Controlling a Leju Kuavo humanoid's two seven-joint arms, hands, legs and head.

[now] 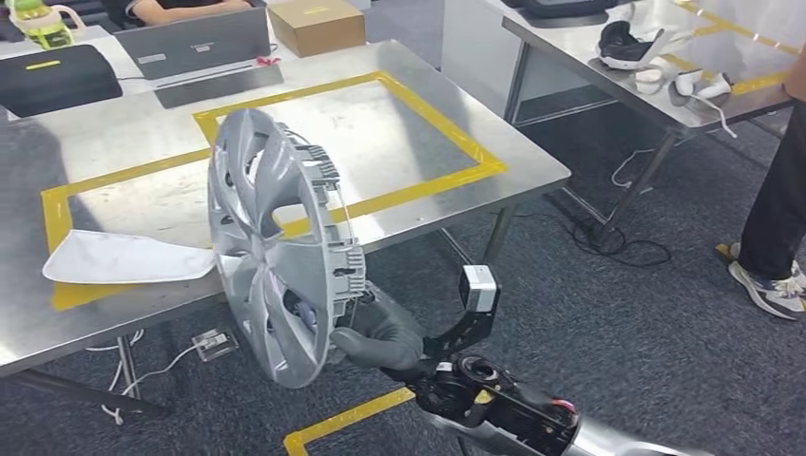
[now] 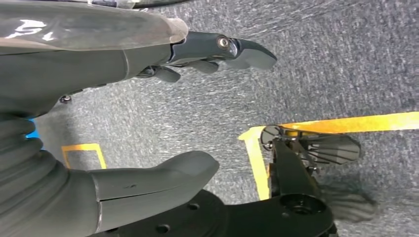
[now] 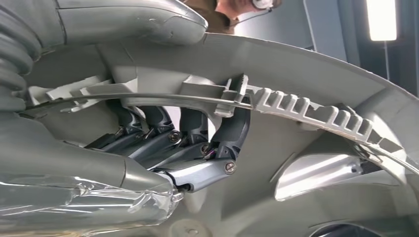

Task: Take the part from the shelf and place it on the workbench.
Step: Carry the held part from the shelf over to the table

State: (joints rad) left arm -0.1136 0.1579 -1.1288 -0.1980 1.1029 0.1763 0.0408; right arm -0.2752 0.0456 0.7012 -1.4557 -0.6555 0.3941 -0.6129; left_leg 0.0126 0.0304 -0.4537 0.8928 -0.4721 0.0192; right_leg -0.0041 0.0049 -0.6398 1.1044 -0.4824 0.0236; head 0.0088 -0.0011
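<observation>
A silver wheel cover [image 1: 276,242] stands nearly on edge in the air in front of the steel workbench [image 1: 399,133], its upper part overlapping the bench's near edge. My right hand [image 1: 380,332] grips it at the lower rim from behind. In the right wrist view the dark fingers [image 3: 217,133] hook around the wheel cover's [image 3: 316,163] inner ring. My left hand [image 2: 148,123] hangs over the grey carpet, thumb and fingers apart, holding nothing.
Yellow tape [image 1: 447,142] frames a rectangle on the bench, and a white cloth [image 1: 124,258] lies at its near left. Laptops [image 1: 195,43] and a cardboard box [image 1: 316,26] sit at the back. A person's legs [image 1: 775,218] stand at right by a second table [image 1: 646,66].
</observation>
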